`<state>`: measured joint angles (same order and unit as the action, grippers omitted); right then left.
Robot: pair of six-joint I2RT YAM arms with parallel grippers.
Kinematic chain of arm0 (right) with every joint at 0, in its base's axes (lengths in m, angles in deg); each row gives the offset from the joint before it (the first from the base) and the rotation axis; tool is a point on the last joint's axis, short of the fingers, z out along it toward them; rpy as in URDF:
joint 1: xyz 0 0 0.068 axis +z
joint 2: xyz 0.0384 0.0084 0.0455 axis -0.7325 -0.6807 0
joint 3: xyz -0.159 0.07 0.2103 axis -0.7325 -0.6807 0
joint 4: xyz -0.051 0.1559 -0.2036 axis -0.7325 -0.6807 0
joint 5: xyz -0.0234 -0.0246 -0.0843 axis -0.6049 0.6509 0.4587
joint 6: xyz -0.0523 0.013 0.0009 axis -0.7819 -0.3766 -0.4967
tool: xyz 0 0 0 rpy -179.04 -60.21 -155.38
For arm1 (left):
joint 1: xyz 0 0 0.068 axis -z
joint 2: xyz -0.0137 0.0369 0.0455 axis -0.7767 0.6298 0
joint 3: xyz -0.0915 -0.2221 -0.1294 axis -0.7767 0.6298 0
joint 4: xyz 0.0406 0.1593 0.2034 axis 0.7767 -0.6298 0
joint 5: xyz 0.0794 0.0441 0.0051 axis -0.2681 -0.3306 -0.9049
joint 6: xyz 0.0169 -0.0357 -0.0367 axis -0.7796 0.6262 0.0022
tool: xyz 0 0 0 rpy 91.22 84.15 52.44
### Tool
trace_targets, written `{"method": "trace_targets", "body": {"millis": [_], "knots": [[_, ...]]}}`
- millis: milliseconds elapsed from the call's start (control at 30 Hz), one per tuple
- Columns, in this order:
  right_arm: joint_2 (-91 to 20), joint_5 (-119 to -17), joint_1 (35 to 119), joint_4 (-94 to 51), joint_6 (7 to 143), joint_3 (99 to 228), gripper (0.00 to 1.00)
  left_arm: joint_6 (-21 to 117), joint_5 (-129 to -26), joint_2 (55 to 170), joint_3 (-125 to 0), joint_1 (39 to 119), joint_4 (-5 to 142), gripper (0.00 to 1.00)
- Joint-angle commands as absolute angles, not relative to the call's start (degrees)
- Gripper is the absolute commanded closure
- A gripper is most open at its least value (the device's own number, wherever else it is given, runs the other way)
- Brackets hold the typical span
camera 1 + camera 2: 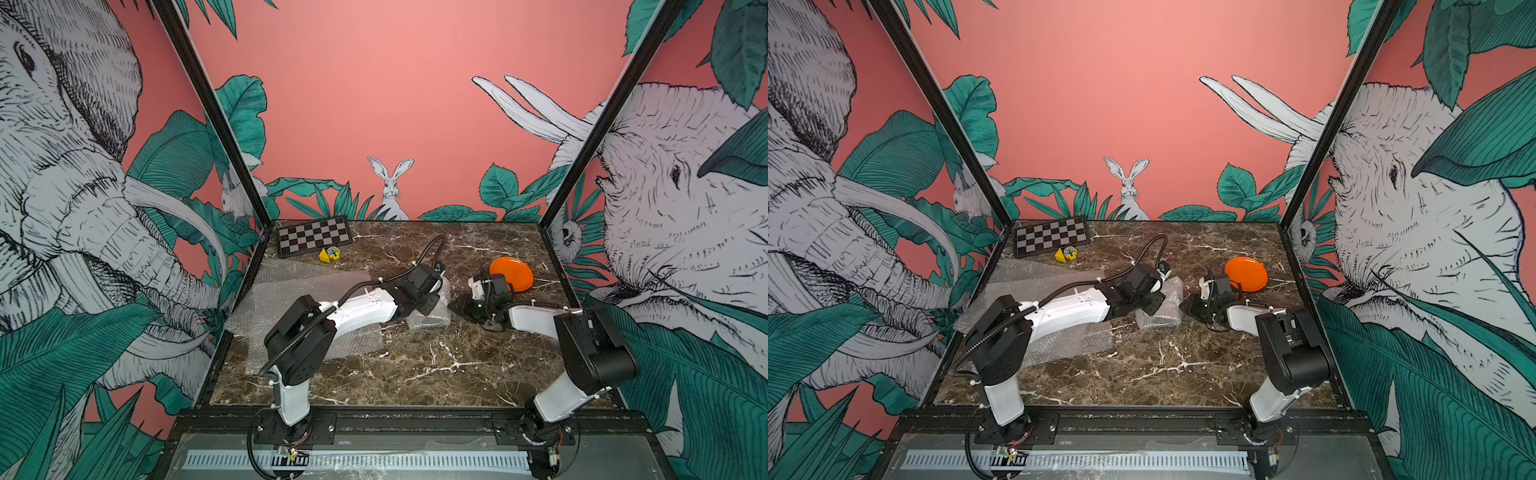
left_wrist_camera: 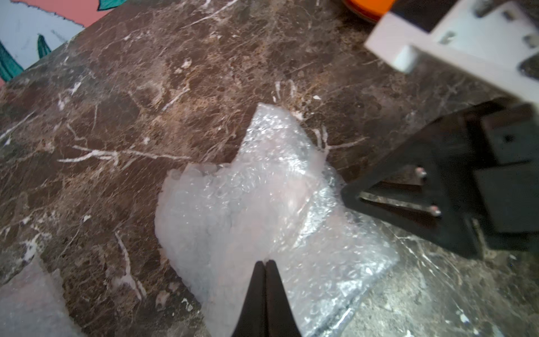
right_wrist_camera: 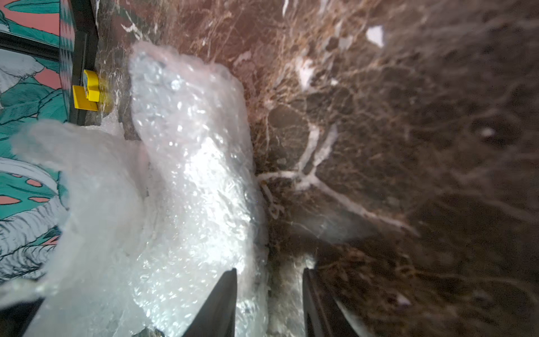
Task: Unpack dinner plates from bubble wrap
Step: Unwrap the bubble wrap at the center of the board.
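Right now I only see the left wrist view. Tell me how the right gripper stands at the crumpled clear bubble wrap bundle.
Observer: The right wrist view shows the right gripper open, with the edge of the bundle between its jaws.
Operator: Locate the plain orange round plate.
Observer: In both top views the orange plate sits unwrapped on the brown marble table, beyond the right arm's wrist, apart from the bundle.
Operator: Report loose wrap.
Observer: Flat bubble wrap sheets lie spread under the left arm.
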<state>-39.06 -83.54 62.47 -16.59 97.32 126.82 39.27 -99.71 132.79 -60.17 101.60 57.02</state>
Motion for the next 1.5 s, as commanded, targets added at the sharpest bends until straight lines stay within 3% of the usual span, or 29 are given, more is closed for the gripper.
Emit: {"method": "trace_targets", "body": {"millis": [0,267,967,1233,1467], "knots": [[-35.44,-80.86,62.67,-20.89,94.13,128.75,0.58,47.56,-99.44,127.97,-55.76,99.65,63.01,1.00],[-33.96,-81.54,64.85,-23.74,91.04,132.60,0.57,50.00,-102.70,124.13,-50.97,99.11,64.95,1.00],[-44.64,-81.94,71.90,-27.46,87.17,139.76,0.57,52.70,-109.49,117.85,-42.70,98.83,65.17,1.00],[-45.07,-82.14,72.26,-27.73,86.93,139.79,0.57,48.11,-115.92,112.97,-41.22,98.63,60.51,0.60],[-45.38,-82.03,72.33,-27.73,86.95,139.76,0.57,41.22,-116.22,107.57,-43.63,98.36,55.73,0.51]]}}
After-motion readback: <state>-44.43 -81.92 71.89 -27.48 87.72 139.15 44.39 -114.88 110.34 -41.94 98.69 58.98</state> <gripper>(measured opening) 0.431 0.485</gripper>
